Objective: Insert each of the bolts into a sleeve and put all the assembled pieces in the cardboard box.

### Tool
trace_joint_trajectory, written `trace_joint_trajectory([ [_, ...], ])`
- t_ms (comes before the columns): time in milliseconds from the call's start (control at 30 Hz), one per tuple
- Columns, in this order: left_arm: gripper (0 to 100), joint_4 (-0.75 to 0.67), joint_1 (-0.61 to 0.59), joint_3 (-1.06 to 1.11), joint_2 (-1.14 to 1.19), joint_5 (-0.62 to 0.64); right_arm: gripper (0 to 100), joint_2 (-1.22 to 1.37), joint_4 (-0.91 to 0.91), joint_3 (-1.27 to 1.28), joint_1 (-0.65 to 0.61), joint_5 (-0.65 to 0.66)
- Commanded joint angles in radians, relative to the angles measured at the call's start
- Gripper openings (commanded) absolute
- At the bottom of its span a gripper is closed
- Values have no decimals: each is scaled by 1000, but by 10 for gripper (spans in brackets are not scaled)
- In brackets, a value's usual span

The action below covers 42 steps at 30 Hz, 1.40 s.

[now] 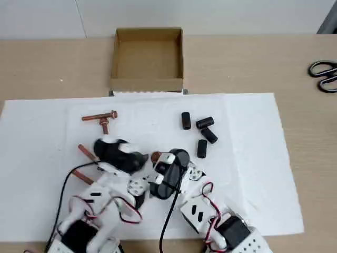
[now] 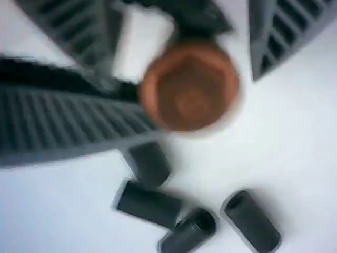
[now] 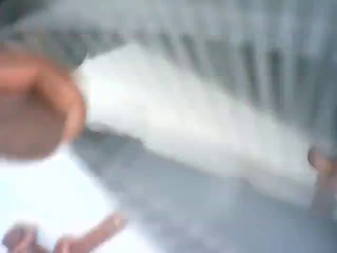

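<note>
On the counter [image 1: 52, 63], my left gripper [image 1: 140, 157] and right gripper [image 1: 167, 161] crowd one bolt [image 1: 156, 156]; grasp: can't tell.
The sleeves [image 1: 202, 148] lie beyond, nearer the right.

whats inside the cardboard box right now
In the high view the cardboard box has a bare brown floor with nothing lying on it. Its near wall may cover a thin strip of floor right behind it, so that strip cannot be checked.
</note>
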Motion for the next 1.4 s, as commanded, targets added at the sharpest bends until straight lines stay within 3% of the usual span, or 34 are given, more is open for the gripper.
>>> trace_joint_trajectory([
  [0,227,28,8,16,0,-11,2,-18,-42,-64,-1,6],
  [533,222,15,-40,-182,0,29,2,-18,-42,-43,-1,8],
  [767,1,-55,-143,-186,0,0,2,-18,-42,-41,-1,8],
  [867,5,-55,-176,-177,0,0,2,-18,-42,-41,-1,8],
  [1067,6,-54,-381,-108,0,0,2,-18,-41,-43,76,-8],
  [1200,6,-52,-534,-70,0,-58,2,-8,-18,-52,223,-169],
  [1367,6,-54,-651,-27,0,-75,2,-5,44,-150,355,-273],
])
